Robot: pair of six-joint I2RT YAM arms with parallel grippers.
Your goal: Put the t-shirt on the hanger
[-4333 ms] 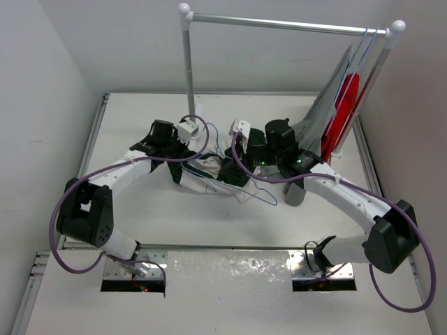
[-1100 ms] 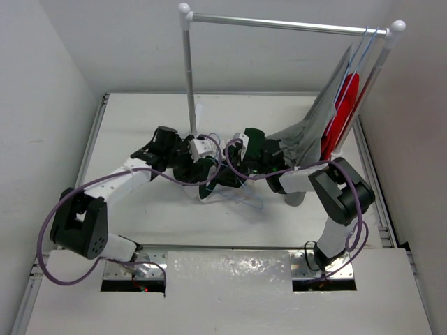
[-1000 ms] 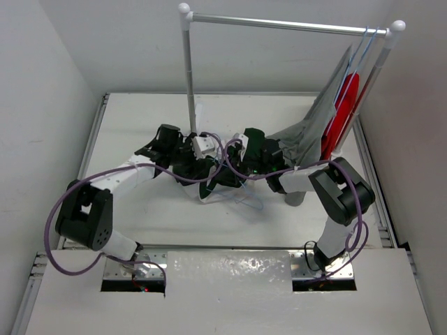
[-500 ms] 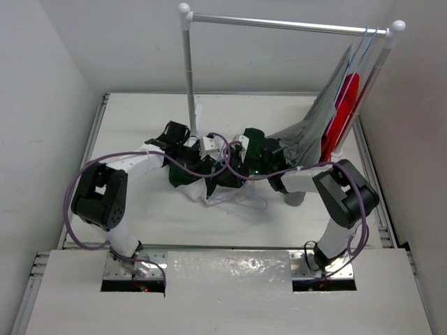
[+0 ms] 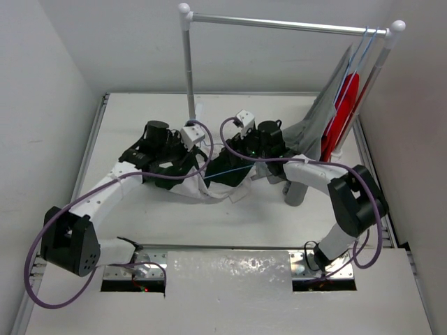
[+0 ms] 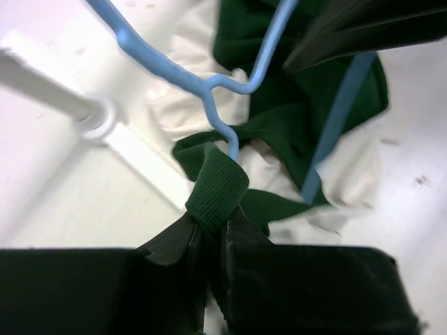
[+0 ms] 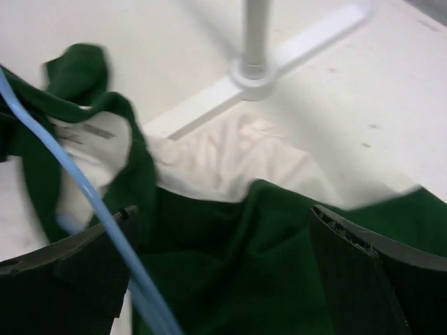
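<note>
Grip on collar band (image 6: 218, 190): one t-shirt (image 5: 209, 190) bunched mid-table

One t-shirt lies in a crumpled heap near the middle of the table (image 5: 133, 115), between the ends of the two arms and just in front of the rail's left post. Cream and dark green cloth are folded into each other. The print cannot be made out, and it is hard to tell which green fold is a sleeve.

One hanger (image 5: 230, 169) lies with the t-shirt. From above it is only a thin blue line across the heap. In the left wrist view its neck runs down into the green band, where the hook's end is hidden. A dark shape, cut off by the top edge of that view, covers part of one bar.

There are two grippers. The left gripper (image 6: 209, 230) has its fingers together, clamped on a loop of the collar band. The right gripper (image 7: 223, 213) has its fingers wide apart over green cloth and clamps nothing. One hanger bar passes close by one of its fingers. Whether its tips touch the cloth cannot be told.

One white rail (image 5: 188, 63) stands at the back of the table. Two shirts hang at its right end. One is a grey shirt (image 5: 314, 129). The other is a red shirt (image 5: 346, 105), plainly visible beside the grey one. Both hang from thin blue wires too fine to count. The right arm covers the grey shirt's lower edge.
</note>
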